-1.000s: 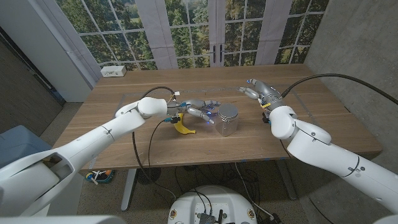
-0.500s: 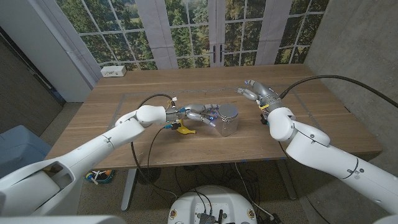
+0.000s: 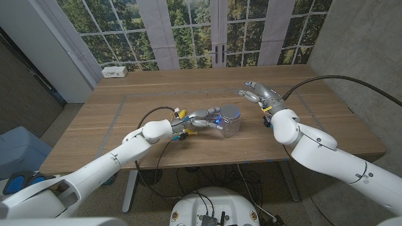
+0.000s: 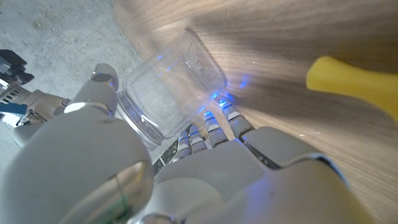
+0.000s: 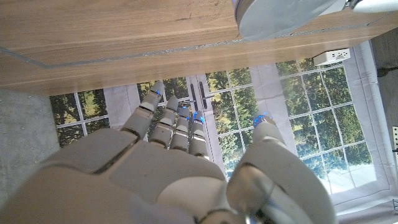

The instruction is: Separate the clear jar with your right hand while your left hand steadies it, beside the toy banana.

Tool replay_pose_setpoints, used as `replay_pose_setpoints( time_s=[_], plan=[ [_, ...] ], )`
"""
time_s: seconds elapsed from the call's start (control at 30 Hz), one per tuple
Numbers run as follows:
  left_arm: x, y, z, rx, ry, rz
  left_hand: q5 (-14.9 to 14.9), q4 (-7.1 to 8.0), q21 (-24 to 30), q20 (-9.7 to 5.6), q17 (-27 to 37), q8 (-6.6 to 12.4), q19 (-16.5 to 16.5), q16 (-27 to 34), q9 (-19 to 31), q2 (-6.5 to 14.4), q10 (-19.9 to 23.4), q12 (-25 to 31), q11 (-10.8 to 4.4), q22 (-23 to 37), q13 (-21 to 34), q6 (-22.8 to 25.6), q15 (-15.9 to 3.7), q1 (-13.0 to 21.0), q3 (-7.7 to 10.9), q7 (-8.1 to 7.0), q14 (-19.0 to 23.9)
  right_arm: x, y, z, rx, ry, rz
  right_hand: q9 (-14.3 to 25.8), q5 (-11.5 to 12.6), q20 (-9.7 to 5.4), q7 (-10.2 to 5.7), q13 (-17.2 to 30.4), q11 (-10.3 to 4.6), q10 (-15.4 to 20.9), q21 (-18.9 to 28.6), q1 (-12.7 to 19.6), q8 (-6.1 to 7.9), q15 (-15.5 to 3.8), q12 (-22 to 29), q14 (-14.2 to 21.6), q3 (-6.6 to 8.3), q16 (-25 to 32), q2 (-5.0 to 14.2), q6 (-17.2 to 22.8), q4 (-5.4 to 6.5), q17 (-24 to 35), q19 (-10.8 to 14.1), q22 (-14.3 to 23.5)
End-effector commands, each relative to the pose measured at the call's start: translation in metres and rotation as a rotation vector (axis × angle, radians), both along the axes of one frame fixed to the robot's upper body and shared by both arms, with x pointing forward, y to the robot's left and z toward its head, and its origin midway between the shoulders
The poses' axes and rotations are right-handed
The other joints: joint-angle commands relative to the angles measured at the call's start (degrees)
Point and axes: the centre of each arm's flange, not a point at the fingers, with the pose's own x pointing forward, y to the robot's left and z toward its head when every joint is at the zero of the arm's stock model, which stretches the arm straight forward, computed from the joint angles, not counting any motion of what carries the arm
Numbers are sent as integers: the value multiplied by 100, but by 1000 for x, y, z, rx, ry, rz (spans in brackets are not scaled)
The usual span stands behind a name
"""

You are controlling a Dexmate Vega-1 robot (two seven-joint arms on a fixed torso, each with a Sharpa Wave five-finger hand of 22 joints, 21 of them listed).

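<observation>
Now the left hand [image 3: 202,117] holds its open fingers at the clear jar [image 3: 230,120], while the right hand [image 3: 259,93] hovers beyond, fingers spread, empty.

Left hand [image 3: 202,118] blocks jar [image 3: 230,120] left side; right side, top open.

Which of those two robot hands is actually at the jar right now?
The left hand: its fingers reach the clear jar beside the toy banana. The right hand hovers open, apart from it.
</observation>
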Motion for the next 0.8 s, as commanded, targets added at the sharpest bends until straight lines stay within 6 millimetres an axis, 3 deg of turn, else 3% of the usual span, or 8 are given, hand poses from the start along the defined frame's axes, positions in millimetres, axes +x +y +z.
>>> replay_pose_setpoints(
  time_s=[0.03,0.2,0.5,0.6,0.67,0.8],
  plan=[
    [-14,-17,-34,-154,-3,75,29,-8,49,15,21,57,194,35,20,279,262,97,13,20,9,243,-2,177,167,97,276,-6,-1,2,-11,-15,39,8,-16,10,23,18,-14,57,28,6,54,-22,44,50,-17,27,31,3,9,21,12,33],
    [-13,-13,-32,-192,-15,125,73,-37,66,28,16,81,320,43,32,517,436,137,-10,24,9,455,-110,389,290,103,484,-5,-1,4,-15,-16,47,8,-17,10,24,24,-6,52,27,5,55,-15,44,50,-21,31,32,2,10,28,7,33],
    [-9,-9,-23,-213,10,193,71,-48,94,8,13,96,457,72,40,581,579,167,-13,26,10,602,-148,480,311,113,704,2,-2,7,-15,-10,56,8,-20,5,18,34,-10,64,29,0,59,-19,51,54,-30,40,29,6,11,41,10,32],
    [-7,-17,-19,-107,42,144,-20,38,-20,96,25,-166,283,-98,45,385,217,-17,219,30,18,226,47,189,81,228,432,3,-3,8,-15,-14,56,8,-21,2,20,38,-12,59,29,-2,59,-24,51,55,-33,42,29,5,11,46,9,32],
    [-6,-20,-17,-70,50,116,-58,22,-88,106,34,-280,104,-150,46,92,-8,-108,311,30,23,-12,104,-21,-105,184,215,3,-3,9,-14,-17,58,8,-22,11,21,40,-7,58,27,-2,59,-25,51,59,-35,45,29,5,12,49,4,32],
    [-4,-23,-13,-18,78,69,-55,17,-119,143,39,-303,-13,-166,48,-15,-148,-154,356,30,25,-117,146,-80,-176,186,91,4,-3,9,-11,-19,59,8,-22,6,20,44,-6,56,28,-2,61,-22,51,60,-37,48,29,7,11,54,5,32]
  ],
)
